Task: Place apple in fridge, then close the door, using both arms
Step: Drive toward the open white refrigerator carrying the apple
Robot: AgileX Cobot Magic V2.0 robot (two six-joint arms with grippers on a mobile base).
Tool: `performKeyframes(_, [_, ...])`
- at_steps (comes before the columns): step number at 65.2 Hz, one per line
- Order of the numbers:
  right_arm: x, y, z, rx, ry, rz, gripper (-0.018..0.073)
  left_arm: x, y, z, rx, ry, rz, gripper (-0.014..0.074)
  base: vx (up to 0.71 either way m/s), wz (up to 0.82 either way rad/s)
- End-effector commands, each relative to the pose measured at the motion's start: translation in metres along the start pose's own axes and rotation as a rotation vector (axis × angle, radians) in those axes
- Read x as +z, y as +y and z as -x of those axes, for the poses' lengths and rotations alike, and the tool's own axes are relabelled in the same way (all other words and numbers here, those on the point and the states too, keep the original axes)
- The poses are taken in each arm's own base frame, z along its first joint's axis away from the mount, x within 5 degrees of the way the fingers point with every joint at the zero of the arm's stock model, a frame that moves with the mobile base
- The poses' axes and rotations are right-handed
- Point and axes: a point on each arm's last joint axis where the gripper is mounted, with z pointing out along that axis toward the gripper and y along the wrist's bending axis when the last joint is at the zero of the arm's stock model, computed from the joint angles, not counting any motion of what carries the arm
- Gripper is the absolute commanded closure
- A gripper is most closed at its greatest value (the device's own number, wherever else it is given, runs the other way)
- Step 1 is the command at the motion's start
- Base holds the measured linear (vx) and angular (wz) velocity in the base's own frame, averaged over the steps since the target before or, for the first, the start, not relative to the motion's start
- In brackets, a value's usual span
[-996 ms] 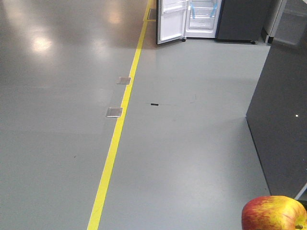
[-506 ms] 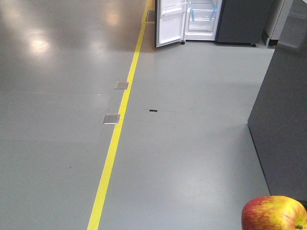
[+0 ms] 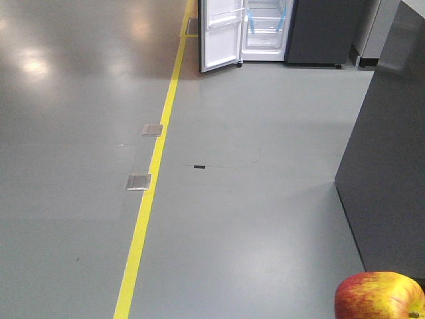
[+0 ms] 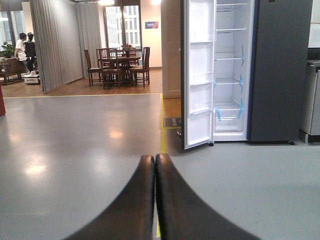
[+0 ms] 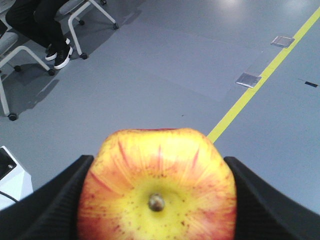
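Floor (image 3: 265,219) of glossy grey fills most of the front view, with a yellow line (image 3: 149,193) running near to far along its left half. The fridge (image 4: 232,75) stands at the far end, well apart from the robot, its white interior and blue-taped shelves exposed. Its door (image 4: 199,75) hangs wide open on the left. A dark grey cabinet (image 3: 385,166) flanks the route on the right. Right gripper (image 5: 156,200) is clamped on the apple (image 5: 156,185), one black finger on each side, stem facing the wrist camera. The apple also shows at the near right corner of the front view. Left gripper (image 4: 154,162) is empty, fingers pressed together. Step in hand, as judged: approach to the fridge. Recommended: steer between line and cabinet, keep the grip firm, arrive square to the open compartment and clear of the door's swing, leaving the left arm room for closing.
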Motion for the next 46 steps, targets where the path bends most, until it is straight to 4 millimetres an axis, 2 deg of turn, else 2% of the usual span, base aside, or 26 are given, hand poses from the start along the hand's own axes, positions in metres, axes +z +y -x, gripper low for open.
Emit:
performKeyframes(1, [-0.0041,0.0029,0.0128,0.013,-0.088,0.011,0.0223,-0.0008,-0.0001,-0.0022,-0.012,-0.06,-0.005,0.0602,0.26,-0.09])
performKeyframes(46, [-0.0041,0.0029,0.0128,0.013,-0.088,0.011,0.0223,-0.0008,-0.0001,-0.0022,-0.012,-0.06,-0.005,0.0602,0.29,0.0])
